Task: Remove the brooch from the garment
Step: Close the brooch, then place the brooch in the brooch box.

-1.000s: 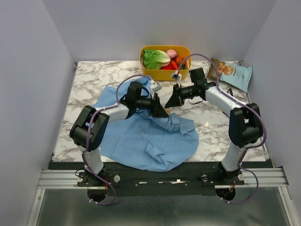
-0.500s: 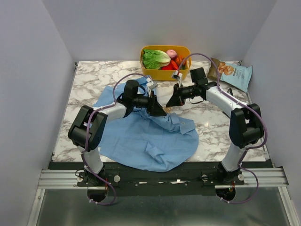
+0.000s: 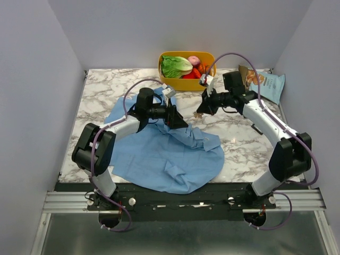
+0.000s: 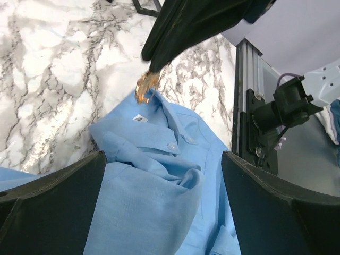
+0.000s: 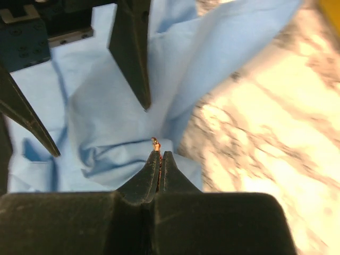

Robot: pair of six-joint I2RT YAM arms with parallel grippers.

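Note:
The garment, a light-blue shirt (image 3: 170,154), lies crumpled on the marble table. My left gripper (image 3: 179,124) is open and is held well above the shirt near its collar. Its wide-apart fingers (image 4: 53,202) are empty in the air above the cloth (image 4: 159,186). My right gripper (image 3: 201,111) is shut on the brooch and is raised above the collar edge. In the right wrist view the brooch (image 5: 155,142) pokes out of my closed fingertips (image 5: 160,155), with the shirt (image 5: 106,106) below. The left wrist view shows the brooch (image 4: 144,87) hanging from the right fingers, just off the collar.
A yellow basket (image 3: 186,84) of lettuce and other vegetables stands at the back centre. A chip bag (image 3: 265,82) lies at the back right. The table's metal frame (image 4: 247,106) shows in the left wrist view.
My right gripper has risen and moved back and right, away from the shirt collar, with the brooch in it. My left gripper has risen and shifted slightly back above the cloth.

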